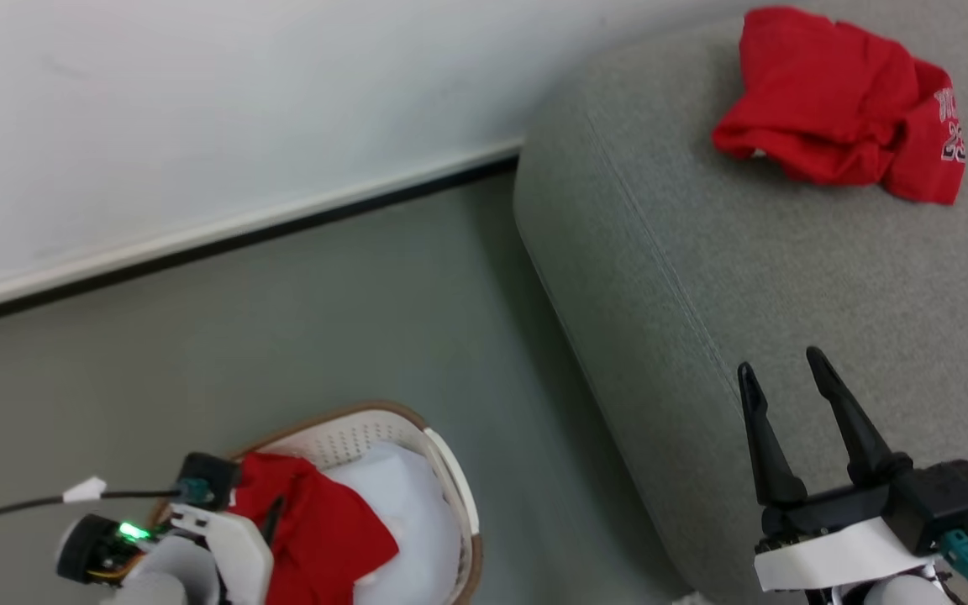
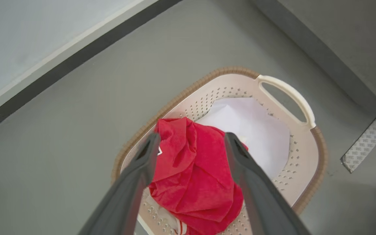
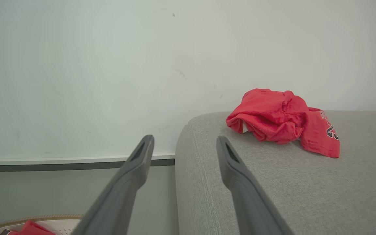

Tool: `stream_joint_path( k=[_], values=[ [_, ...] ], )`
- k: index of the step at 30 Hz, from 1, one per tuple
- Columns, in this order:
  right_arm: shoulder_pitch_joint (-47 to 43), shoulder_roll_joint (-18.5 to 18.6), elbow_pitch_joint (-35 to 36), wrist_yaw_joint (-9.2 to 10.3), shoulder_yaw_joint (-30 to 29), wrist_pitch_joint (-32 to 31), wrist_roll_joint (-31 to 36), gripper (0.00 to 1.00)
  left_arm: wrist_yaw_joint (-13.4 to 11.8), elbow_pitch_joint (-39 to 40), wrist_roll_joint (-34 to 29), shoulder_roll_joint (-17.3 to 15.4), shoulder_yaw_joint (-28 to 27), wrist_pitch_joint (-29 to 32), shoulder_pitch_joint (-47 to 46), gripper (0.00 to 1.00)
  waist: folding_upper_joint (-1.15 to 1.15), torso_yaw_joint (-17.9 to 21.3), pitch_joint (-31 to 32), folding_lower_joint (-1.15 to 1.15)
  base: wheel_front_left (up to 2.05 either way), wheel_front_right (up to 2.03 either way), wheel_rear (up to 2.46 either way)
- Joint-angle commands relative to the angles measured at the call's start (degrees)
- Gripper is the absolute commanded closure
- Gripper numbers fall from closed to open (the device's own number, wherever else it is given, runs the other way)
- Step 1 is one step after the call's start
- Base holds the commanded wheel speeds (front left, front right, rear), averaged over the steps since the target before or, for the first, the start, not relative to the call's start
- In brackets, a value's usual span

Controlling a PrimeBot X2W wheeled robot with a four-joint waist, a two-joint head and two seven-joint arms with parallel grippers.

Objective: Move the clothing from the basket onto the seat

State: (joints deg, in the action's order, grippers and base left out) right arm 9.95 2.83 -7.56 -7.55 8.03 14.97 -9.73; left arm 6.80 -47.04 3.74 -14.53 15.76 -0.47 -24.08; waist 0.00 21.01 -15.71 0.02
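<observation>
Jersey (image 1: pixel 837 101): red and crumpled, lying on the far part of the seat close to the wall. Black-and-white lettering shows on its right end, partly folded under.
Shorts (image 2: pixel 194 176): red and bunched, lying in the basket against its wall-side edge. They partly overlap the white cloth, and a white stripe shows at their lower edge.
Basket (image 2: pixel 318 156): round, white and perforated, with a brown rim and one white handle facing the seat. It stands on the floor, near the seat's corner but apart from it.
Seat (image 1: pixel 744 277): large grey cushion with a rounded corner and a stitched seam along its edge.
White cloth (image 2: pixel 256 130): pale sheet lining the basket's bottom on the seat side.
Left gripper (image 2: pixel 192 138): poised above the basket, fingers released and spread wide. The shorts show between them. Whether the fingers touch the shorts cannot be told.
Right gripper (image 1: pixel 780 363): over the near part of the seat, fingers released and apart, holding nothing. It is well apart from the jersey.
Floor (image 1: pixel 324 319): plain grey, with a patch of tape (image 2: pixel 366 143) beside the seat's base.
Wall (image 1: pixel 198 101): pale, with a white-and-dark skirting strip along its foot.
</observation>
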Motion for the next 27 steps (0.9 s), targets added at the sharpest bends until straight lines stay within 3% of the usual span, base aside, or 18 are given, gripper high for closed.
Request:
stream_joint_path(
  k=[1, 14, 27],
  values=[
    [1.2, 0.0, 0.6, 0.12, 0.3, 0.1, -0.6, 0.0, 0.0, -1.0, -0.8, -1.3, 0.1, 0.4, -1.4, 0.0, 0.0, 3.0, -4.2, -0.02, 0.0, 0.0, 0.0],
    [4.7, 0.0, 4.6, 0.12, 2.3, 0.1, -6.7, 0.0, 0.4, -9.5, -3.7, -7.0, 3.6, 1.1, -10.0, 0.0, 0.0, 6.0, -14.4, -0.02, 0.0, 0.0, 0.0],
    [6.1, 0.0, 5.5, 0.13, 1.9, 0.1, -8.0, 0.0, -0.3, -13.2, -4.4, -9.2, 5.2, 0.3, -14.9, 0.0, 0.0, 6.6, -17.9, -0.02, 0.0, 0.0, 0.0]
  ],
)
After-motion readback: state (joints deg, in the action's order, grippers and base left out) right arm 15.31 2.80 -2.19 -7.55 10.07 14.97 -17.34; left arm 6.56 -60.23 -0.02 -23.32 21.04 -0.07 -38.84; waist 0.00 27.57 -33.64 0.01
